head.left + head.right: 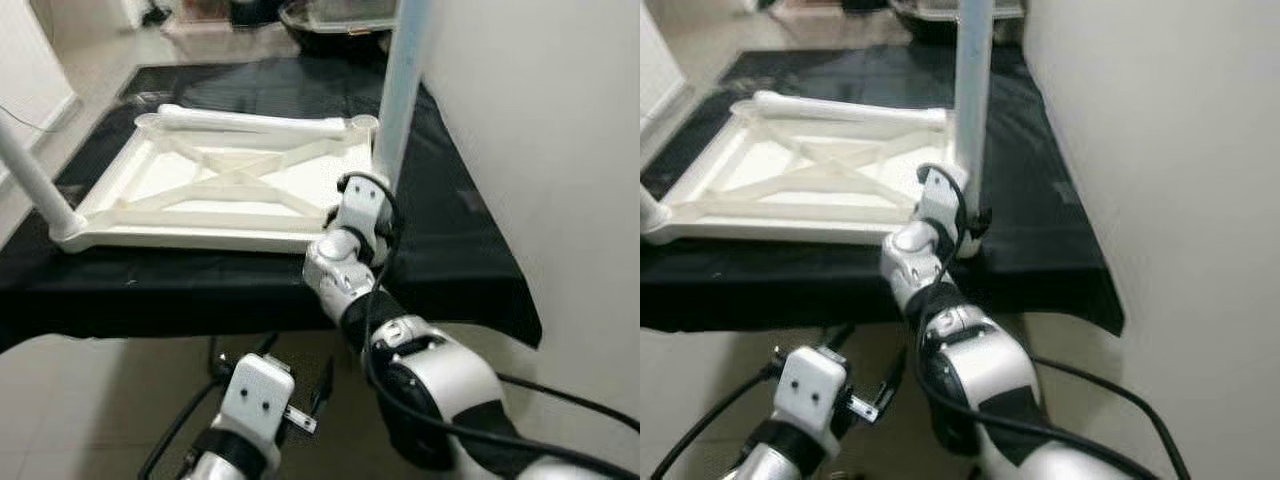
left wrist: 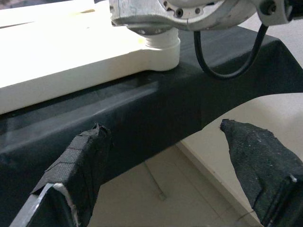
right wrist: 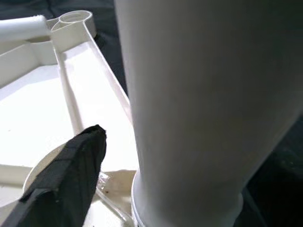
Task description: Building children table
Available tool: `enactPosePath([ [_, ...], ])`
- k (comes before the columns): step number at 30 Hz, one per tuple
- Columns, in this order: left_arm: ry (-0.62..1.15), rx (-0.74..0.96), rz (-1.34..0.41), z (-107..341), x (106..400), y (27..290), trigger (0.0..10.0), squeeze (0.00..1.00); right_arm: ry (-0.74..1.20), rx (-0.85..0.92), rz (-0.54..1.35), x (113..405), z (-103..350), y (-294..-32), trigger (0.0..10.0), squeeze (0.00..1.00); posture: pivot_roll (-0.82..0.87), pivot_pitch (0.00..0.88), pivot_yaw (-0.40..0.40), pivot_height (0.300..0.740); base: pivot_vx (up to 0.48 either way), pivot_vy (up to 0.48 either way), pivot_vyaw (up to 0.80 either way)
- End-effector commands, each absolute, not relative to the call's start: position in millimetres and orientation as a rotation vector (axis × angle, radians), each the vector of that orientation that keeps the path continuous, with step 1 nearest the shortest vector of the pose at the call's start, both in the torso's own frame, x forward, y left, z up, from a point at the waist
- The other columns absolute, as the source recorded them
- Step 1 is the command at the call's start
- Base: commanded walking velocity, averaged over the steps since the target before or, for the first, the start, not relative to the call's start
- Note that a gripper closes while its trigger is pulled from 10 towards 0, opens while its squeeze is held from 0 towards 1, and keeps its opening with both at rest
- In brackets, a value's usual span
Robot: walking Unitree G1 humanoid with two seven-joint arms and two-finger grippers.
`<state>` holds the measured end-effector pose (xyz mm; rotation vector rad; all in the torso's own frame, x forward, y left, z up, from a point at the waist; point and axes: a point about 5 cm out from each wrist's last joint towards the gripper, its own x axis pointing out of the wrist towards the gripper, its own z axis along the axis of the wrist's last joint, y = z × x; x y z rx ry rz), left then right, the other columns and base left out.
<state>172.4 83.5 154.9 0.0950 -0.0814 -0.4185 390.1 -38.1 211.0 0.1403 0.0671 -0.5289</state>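
Gripping low on the upright leg, the right tool is closing around it at the near right corner socket of the upside-down tabletop on the black-draped surface. Light, stiff, slick plastic probably needs a firm low hold. Below the edge, the left tool is hanging open and empty.

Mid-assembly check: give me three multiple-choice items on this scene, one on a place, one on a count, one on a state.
1. Where does the loose white plastic leg lie?
A. along the far edge of the upturned white plastic tabletop
B. on the floor
C. in the left end effector

2. How many legs stand upright in corner sockets?
A. none
B. two
C. four

3. The left end effector is:
A. clamped on a leg
B. open, low before the black-covered bench
C. resting on the tabletop

A: it rests across the far rim. B: one near-left, one near-right. B: fingers spread, empty.
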Motion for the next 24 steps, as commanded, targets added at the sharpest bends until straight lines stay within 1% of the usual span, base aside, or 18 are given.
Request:
enactPosePath([
  [1, -0.068, 0.109, -0.418, 151, 172, 85, 10.0, 0.00, 0.038, 0.177, -0.509, 391, 217, -36, 10.0, 0.00, 0.11, 0.142, 0.015, 0.740, 0.000, 0.000, 0.00],
  [5, -0.068, 0.111, -0.417, 150, 173, 86, 10.0, 0.00, 0.015, 0.189, -0.469, 392, 221, -35, 10.0, 0.00, 0.11, 0.140, 0.015, 0.740, 0.000, 0.000, 0.00],
  [7, -0.068, 0.112, -0.415, 149, 174, 86, 10.0, 0.00, 0.003, 0.169, -0.440, 393, 218, -40, 10.0, 0.00, 0.11, 0.138, 0.016, 0.740, 0.000, 0.000, 0.00],
  [11, -0.069, 0.112, -0.415, 149, 175, 87, 10.0, 0.00, 0.000, 0.163, -0.433, 394, 217, -41, 10.0, 0.00, 0.11, 0.138, 0.016, 0.740, 0.000, 0.000, 0.00],
  [15, -0.069, 0.125, -0.407, 144, 183, 91, 10.0, 0.00, -0.036, 0.101, -0.327, 391, 205, -60, 10.0, 0.00, 0.10, 0.114, 0.015, 0.740, 0.000, 0.000, 0.00],
  [16, -0.068, 0.129, -0.404, 143, 184, 92, 10.0, 0.00, -0.055, 0.086, -0.282, 389, 204, -62, 10.0, 0.00, 0.09, 0.105, 0.019, 0.740, 0.000, 0.000, 0.00],
  [19, -0.068, 0.132, -0.402, 143, 185, 93, 10.0, 0.00, -0.068, 0.075, -0.248, 387, 203, -63, 10.0, 0.00, 0.09, 0.105, 0.019, 0.740, 0.000, 0.000, 0.00],
  [21, -0.067, 0.141, -0.400, 140, 188, 95, 10.0, 0.00, -0.073, 0.048, -0.185, 377, 195, -71, 10.0, 0.00, 0.08, 0.090, 0.019, 0.740, 0.000, 0.000, 0.00],
  [22, -0.067, 0.141, -0.400, 140, 188, 95, 10.0, 0.00, -0.073, 0.048, -0.185, 377, 195, -71, 10.0, 0.00, 0.08, 0.090, 0.019, 0.740, 0.000, 0.000, 0.00],
  [24, -0.065, 0.147, -0.395, 137, 192, 98, 10.0, 0.00, -0.070, 0.022, -0.147, 367, 187, -80, 10.0, 0.00, 0.07, 0.075, 0.024, 0.740, 0.000, 0.000, 0.00],
])
